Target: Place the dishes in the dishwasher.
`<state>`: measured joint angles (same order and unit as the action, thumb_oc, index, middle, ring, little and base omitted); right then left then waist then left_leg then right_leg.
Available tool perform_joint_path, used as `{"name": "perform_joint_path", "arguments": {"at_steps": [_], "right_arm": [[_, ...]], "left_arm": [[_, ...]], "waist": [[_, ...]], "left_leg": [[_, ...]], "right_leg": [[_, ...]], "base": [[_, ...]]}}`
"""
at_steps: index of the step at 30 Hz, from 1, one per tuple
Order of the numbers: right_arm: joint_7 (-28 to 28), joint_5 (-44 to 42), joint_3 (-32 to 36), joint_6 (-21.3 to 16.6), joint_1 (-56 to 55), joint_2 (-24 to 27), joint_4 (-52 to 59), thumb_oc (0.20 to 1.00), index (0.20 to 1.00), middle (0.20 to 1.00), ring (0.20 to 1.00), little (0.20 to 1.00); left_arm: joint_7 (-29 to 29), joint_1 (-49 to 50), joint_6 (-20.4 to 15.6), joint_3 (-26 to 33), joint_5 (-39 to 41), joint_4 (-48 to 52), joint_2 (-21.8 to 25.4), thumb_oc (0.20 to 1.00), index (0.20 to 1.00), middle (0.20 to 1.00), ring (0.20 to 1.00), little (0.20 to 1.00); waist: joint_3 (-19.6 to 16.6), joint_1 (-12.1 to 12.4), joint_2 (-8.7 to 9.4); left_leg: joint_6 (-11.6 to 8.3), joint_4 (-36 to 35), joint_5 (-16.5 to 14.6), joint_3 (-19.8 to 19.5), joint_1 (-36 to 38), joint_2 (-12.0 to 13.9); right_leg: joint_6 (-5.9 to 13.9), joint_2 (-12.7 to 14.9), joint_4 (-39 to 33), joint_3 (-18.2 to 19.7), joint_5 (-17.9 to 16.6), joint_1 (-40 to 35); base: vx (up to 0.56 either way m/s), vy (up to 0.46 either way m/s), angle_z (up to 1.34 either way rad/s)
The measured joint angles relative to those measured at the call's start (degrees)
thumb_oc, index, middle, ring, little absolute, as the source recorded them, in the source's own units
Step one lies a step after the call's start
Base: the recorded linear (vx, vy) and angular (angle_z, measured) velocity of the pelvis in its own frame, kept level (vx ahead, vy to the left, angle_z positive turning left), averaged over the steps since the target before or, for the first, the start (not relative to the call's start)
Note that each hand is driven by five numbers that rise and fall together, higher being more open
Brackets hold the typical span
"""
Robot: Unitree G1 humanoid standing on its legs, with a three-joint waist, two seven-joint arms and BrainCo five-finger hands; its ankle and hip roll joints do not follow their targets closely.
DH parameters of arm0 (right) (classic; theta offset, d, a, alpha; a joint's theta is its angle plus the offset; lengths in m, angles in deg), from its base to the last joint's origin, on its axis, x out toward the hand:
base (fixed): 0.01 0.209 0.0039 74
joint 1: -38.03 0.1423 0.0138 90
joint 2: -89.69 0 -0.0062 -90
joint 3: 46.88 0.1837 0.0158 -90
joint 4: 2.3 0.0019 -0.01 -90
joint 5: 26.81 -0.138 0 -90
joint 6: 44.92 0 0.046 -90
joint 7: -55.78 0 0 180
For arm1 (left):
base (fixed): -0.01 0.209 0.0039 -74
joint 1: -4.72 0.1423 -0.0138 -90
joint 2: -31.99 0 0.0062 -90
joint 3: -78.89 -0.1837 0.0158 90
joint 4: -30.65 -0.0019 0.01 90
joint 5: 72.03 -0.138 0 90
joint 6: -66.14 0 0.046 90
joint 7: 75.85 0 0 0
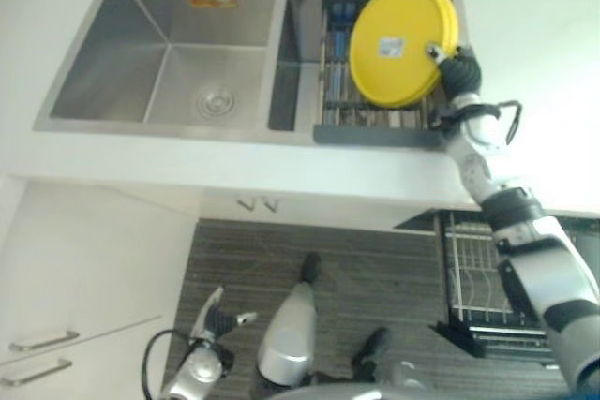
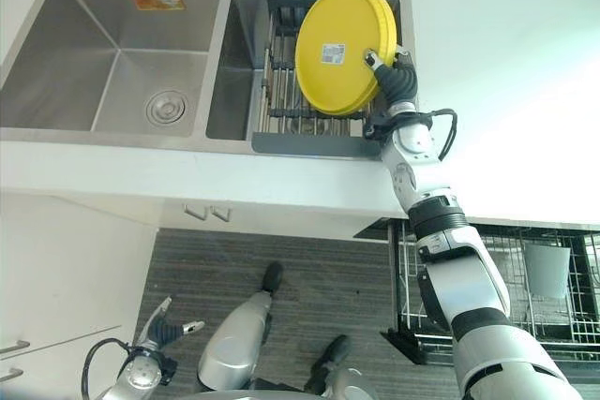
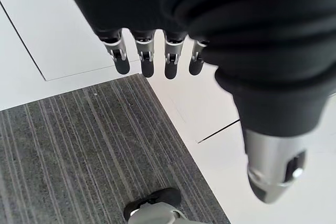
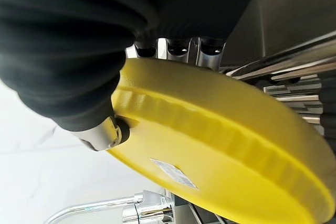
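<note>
1. White worktop runs round a steel double sink: one bare left basin with a drain, and one narrower right basin holding a dish rack.
2. One yellow plate, underside up with a label on it, is tilted over the rack at the right basin's far right corner; it covers much of the rack's right half.
3. One right hand grips the plate at its right rim: in the right wrist view the thumb presses on the underside and the fingers curl behind the edge.
4. Below the worktop's front edge, to the right, one dishwasher rack is pulled out over the grey striped floor, with a pale cup standing in it.
5. One left hand hangs low at the lower left above the floor, beside white cabinet fronts, fingers straight and holding nothing.
</note>
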<state>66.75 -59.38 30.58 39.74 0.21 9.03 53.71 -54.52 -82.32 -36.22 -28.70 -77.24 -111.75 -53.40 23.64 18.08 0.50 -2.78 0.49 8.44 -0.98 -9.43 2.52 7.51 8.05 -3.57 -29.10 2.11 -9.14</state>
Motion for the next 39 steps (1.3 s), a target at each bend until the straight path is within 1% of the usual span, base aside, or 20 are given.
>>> {"name": "perform_joint_path", "arguments": {"at_steps": [3, 5, 8, 11, 15, 18, 19, 20, 21, 22, 23, 25, 27, 28, 32, 33, 34, 35, 37, 39], "right_arm": [[0.0, -0.3, -0.1, 0.6, 0.0, 0.0, -0.3, 0.200, 0.200, 0.200, 0.200, 0.200], [-0.2, -2.8, -0.1, 0.5, -0.3, 0.0, -0.3, 0.200, 0.200, 0.200, 0.200, 0.200], [-1.2, -5.9, 0.0, -2.5, -2.6, -0.5, 1.4, 0.200, 0.200, 0.200, 0.200, 0.200], [0.0, -5.6, 0.0, -7.0, -7.2, -1.6, 11.3, 0.200, 0.200, 0.200, 0.200, 0.200], [2.7, -5.7, 0.0, -14.1, -11.6, -4.4, 25.0, 0.200, 0.200, 0.200, 0.200, 0.200], [4.8, -5.5, 0.7, -16.1, -18.9, -4.9, 31.9, 0.200, 0.200, 0.200, 0.200, 0.200], [5.1, -4.7, 1.0, -17.0, -20.6, -4.9, 32.6, 0.200, 0.200, 0.200, 0.200, 0.200], [5.2, -4.5, 1.7, -17.1, -22.6, -5.1, 33.3, 0.200, 0.200, 0.200, 0.200, 0.200], [5.4, -4.6, 1.9, -17.5, -25.9, -4.9, 33.7, 0.200, 0.200, 0.200, 0.200, 0.200], [5.6, -4.7, 2.1, -17.6, -28.2, -3.7, 34.1, 0.200, 0.200, 0.200, 0.200, 0.200], [5.7, -5.1, 3.0, -17.7, -31.1, -2.1, 34.8, 0.200, 0.200, 0.200, 0.200, 0.200], [5.6, -6.5, 4.7, -18.1, -35.0, -2.0, 35.9, 0.200, 0.200, 0.200, 0.200, 0.200], [5.5, -7.5, 7.8, -19.1, -39.6, -0.6, 37.1, 0.200, 0.200, 0.200, 0.200, 0.200], [5.1, -8.0, 9.5, -19.6, -42.1, -0.1, 37.4, 0.200, 0.200, 0.200, 0.200, 0.200], [4.3, -12.4, 16.2, -20.6, -52.2, 1.0, 37.2, 0.200, 0.200, 0.200, 0.200, 0.200], [3.5, -13.9, 17.7, -21.3, -54.8, 1.5, 36.2, 0.200, 0.200, 0.200, 0.200, 0.200], [2.9, -16.0, 18.8, -21.5, -55.4, 1.6, 34.1, 0.200, 0.200, 0.200, 0.200, 0.200], [2.5, -16.7, 20.1, -21.5, -56.0, 1.6, 33.2, 0.200, 0.200, 0.200, 0.200, 0.200], [0.3, -17.5, 20.7, -21.6, -56.0, 1.9, 31.6, 0.200, 0.200, 0.200, 0.200, 0.200], [0.1, -17.4, 19.9, -21.4, -54.7, 1.9, 26.9, 0.200, 0.200, 0.200, 0.200, 0.200]], "left_arm": [[-0.1, -0.4, -0.1, 0.0, 0.0, 0.1, 0.0, 1.000, 1.000, 1.000, 1.000, 1.000], [-0.3, -0.3, -0.6, 0.0, 0.1, 0.1, 0.0, 1.000, 1.000, 1.000, 1.000, 1.000], [-0.3, -0.3, -0.7, 0.2, 0.5, 0.2, -0.1, 1.000, 1.000, 1.000, 1.000, 1.000], [0.1, -0.1, -0.4, 3.1, 1.7, -0.7, -1.4, 1.000, 1.000, 1.000, 1.000, 1.000], [1.0, 0.2, -0.2, 4.3, 1.7, -2.7, -1.7, 1.000, 1.000, 1.000, 1.000, 1.000], [1.0, 1.9, -0.2, 4.4, 1.5, -3.8, -3.0, 1.000, 1.000, 1.000, 1.000, 1.000], [1.0, 2.0, -0.2, 4.2, 1.4, -4.0, -3.6, 1.000, 1.000, 1.000, 1.000, 1.000], [1.0, 2.2, -0.1, 4.2, 1.2, -4.2, -4.1, 1.000, 1.000, 1.000, 1.000, 1.000], [1.0, 2.5, -0.1, 4.1, 1.0, -5.1, -5.0, 1.000, 1.000, 1.000, 1.000, 1.000], [1.0, 3.0, -0.1, 3.9, -0.1, -5.2, -5.5, 1.000, 1.000, 1.000, 1.000, 1.000], [1.0, 3.0, 0.0, 4.0, -0.4, -5.5, -6.1, 1.000, 1.000, 1.000, 1.000, 1.000], [0.9, 3.2, 0.0, 4.0, -0.4, -7.1, -6.6, 1.000, 1.000, 1.000, 1.000, 1.000], [0.9, 3.0, 0.1, 3.6, -0.4, -7.3, -7.5, 1.000, 1.000, 1.000, 1.000, 1.000], [0.9, 3.2, 0.0, 3.5, -0.4, -7.1, -7.7, 1.000, 1.000, 1.000, 1.000, 1.000], [0.7, 3.1, 0.1, 1.7, -0.4, -6.7, -7.9, 1.000, 1.000, 1.000, 1.000, 1.000], [0.5, 3.2, 0.1, 1.8, -0.4, -6.6, -7.9, 1.000, 1.000, 1.000, 1.000, 1.000], [0.3, 3.2, 0.1, 1.7, -0.7, -6.6, -7.8, 1.000, 1.000, 1.000, 1.000, 1.000], [0.2, 3.2, 0.1, 1.4, -1.0, -6.2, -7.8, 1.000, 1.000, 1.000, 1.000, 1.000], [-0.3, 3.5, 0.1, -1.2, -1.1, -4.4, -7.7, 1.000, 1.000, 1.000, 1.000, 1.000], [-0.5, 3.8, 0.3, -2.7, -1.9, -3.8, -8.0, 1.000, 1.000, 1.000, 1.000, 1.000]], "waist": [[0.0, 0.0, 0.01], [0.0, -0.1, 0.02], [0.0, -0.3, 0.06], [-0.2, -1.0, 0.36], [-1.9, -4.9, 2.10], [-7.8, -8.6, 3.67], [-8.5, -10.8, 3.81], [-9.1, -12.0, 3.47], [-11.7, -13.9, 3.11], [-12.2, -15.5, 2.35], [-13.0, -17.9, 1.54], [-14.3, -18.5, 0.64], [-14.8, -21.2, -0.14], [-14.8, -21.3, -0.22], [-14.8, -24.2, -0.48], [-14.7, -24.4, -0.89], [-14.6, -25.8, -1.37], [-14.6, -26.3, -1.96], [-14.2, -26.2, -3.35], [-13.4, -25.8, -4.66]], "left_leg": [[0.00, 0.0, 0.0, 0.1, 0.7, 0.0], [0.01, 0.0, 0.0, 0.1, 0.7, 0.2], [0.02, -0.1, 0.0, 0.4, 1.4, 0.3], [0.00, -0.6, 0.0, 1.7, 3.1, 0.7], [-0.15, -1.6, -0.1, 5.1, 5.3, 2.4], [-0.35, -2.5, -0.3, 8.3, 6.0, 3.3], [-0.55, -2.6, -0.4, 9.7, 6.9, 3.7], [-0.64, -2.7, -0.6, 10.9, 7.6, 4.0], [-0.69, -3.3, -0.6, 12.8, 7.9, 4.6], [-0.77, -4.0, -0.5, 14.3, 9.7, 5.1], [-1.17, -4.7, -0.7, 16.6, 11.2, 5.8], [-1.96, -4.6, -1.2, 19.1, 12.3, 6.8], [-2.31, -4.6, -1.3, 19.3, 13.0, 7.4], [-2.33, -4.6, -1.3, 20.0, 13.5, 7.7], [-2.49, -4.8, -1.3, 21.1, 13.6, 8.6], [-2.50, -5.2, -1.3, 21.5, 13.6, 8.7], [-2.58, -5.4, -1.3, 22.2, 13.7, 8.8], [-2.59, -5.4, -1.3, 22.2, 13.7, 8.8], [-2.59, -5.4, -1.3, 22.2, 13.6, 8.8], [-2.56, -5.4, -1.3, 21.9, 13.4, 8.3]], "right_leg": [[0.00, 0.0, 0.1, 0.1, 0.0, -0.6], [-0.02, 0.0, 0.2, 0.1, 0.0, -0.6], [-0.02, 0.0, 0.1, 0.3, 0.0, -1.2], [-0.08, 0.0, -0.2, 1.5, -0.1, -1.7], [-0.74, -0.5, -0.2, 4.9, -0.7, -1.1], [-0.92, -0.5, 0.5, 8.2, -0.8, 0.9], [-1.01, -0.6, 0.5, 9.5, -1.0, 0.9], [-1.09, -0.6, 0.8, 10.4, -0.9, 1.1], [-1.22, -0.8, 1.3, 12.4, -0.9, 2.7], [-1.31, -1.0, 1.5, 14.0, -1.1, 2.5], [-1.20, -1.3, 1.6, 14.8, -0.9, 2.7], [-1.98, -1.7, 1.7, 15.8, -1.0, 3.6], [-1.50, -2.5, 1.8, 16.1, -1.8, 3.7], [-2.08, -2.6, 1.8, 16.7, -2.2, 3.7], [-2.09, -3.6, 2.2, 19.3, -2.1, 5.5], [-2.20, -3.4, 2.6, 19.5, -1.9, 6.1], [-2.21, -3.4, 2.7, 19.5, -2.0, 6.6], [-2.25, -3.3, 2.6, 19.5, -2.0, 6.6], [-1.99, -3.3, 2.6, 19.4, -2.3, 6.6], [-1.95, -2.9, 2.5, 19.3, -2.3, 6.6]], "base": [[-0.03, -0.009, -0.01], [-0.05, -0.037, 0.00], [-0.07, -0.070, -0.03], [-0.10, -0.083, -0.20], [-0.11, -0.070, -0.49], [-0.10, -0.070, -0.58], [-0.08, -0.098, -0.67], [-0.06, -0.099, -0.80], [-0.05, -0.122, -0.90], [-0.06, -0.166, -1.07], [-0.05, -0.143, -1.03], [-0.04, -0.100, -0.90], [-0.06, -0.087, -0.40], [-0.08, -0.092, -0.39], [-0.10, -0.092, -0.32], [-0.07, -0.060, -0.34], [-0.09, -0.067, -0.21], [-0.09, -0.041, -0.14], [-0.10, -0.011, 0.01], [-0.06, 0.025, 0.06]]}}
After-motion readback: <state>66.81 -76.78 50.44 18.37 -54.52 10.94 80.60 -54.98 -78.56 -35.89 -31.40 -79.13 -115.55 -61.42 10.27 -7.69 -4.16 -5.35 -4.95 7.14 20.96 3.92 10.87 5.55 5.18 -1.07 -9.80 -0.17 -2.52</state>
